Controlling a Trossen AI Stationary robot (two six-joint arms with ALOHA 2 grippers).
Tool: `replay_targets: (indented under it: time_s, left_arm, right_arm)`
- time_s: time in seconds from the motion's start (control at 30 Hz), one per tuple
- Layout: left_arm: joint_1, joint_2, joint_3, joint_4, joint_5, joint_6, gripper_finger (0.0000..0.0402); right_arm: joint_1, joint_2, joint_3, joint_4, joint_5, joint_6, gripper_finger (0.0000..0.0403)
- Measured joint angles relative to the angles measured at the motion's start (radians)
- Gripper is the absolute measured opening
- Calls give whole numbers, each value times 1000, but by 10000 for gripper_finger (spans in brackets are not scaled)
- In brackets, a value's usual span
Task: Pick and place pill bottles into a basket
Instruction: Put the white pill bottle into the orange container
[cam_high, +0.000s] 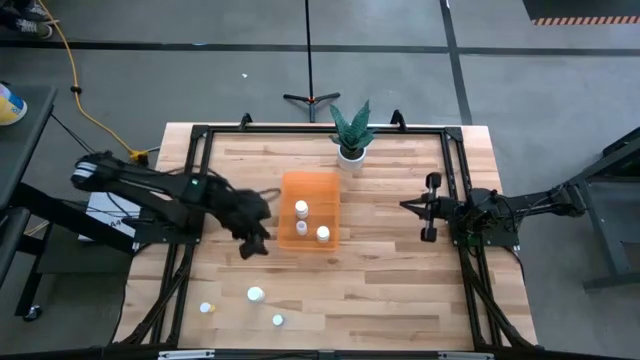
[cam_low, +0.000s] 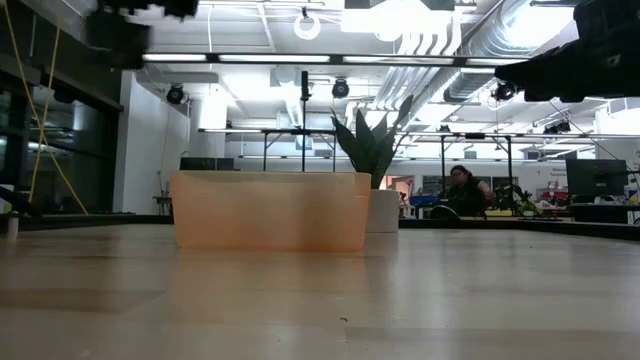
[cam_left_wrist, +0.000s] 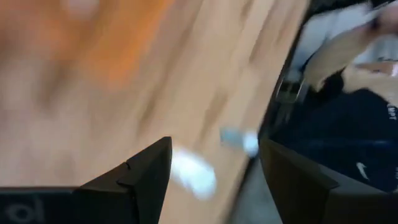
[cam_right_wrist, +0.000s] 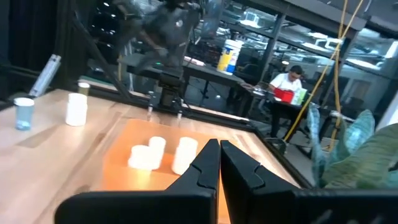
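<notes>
High view: translucent orange basket (cam_high: 311, 186) holds three white pill bottles (cam_high: 301, 208).
Left gripper (cam_high: 252, 240): released, just beside basket.
Right gripper (cam_high: 432, 207): clenched, well apart.

Looks like a big open lab or workshop: exposed ducts (cam_low: 470, 40) and strip lights across the top of the low view, a seated person (cam_low: 462, 190) at workbenches right of centre, and a wooden desk (cam_high: 390, 290) on grey concrete floor.
</notes>
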Motion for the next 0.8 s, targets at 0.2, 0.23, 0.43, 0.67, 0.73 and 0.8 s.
replay_targets:
  time_s: [0.2, 0.23, 0.43, 0.67, 0.73, 0.8]
  left_arm:
    - [-111, 172, 112, -172, 146, -451, 275]
    - [-133, 194, 123, -173, 147, -519, 275]
    - [-250, 300, 154, -216, 101, -800, 275]
    - [-353, 395, 159, -325, 20, -1035, 275]
    - [-368, 407, 159, -316, -27, -1044, 275]
    - [-381, 407, 159, -285, -74, -1048, 275]
  right_arm:
    - [0, 0, 0, 0, 27, -8, 2]
    - [0, 0, 0, 0, 28, -9, 1]
    - [0, 0, 0, 0, 27, -10, 7]
    - [0, 0, 0, -10, 27, 15, 1]
    - [0, 0, 0, -14, 25, 25, 1]
    - [0, 0, 0, -17, 24, 46, 3]
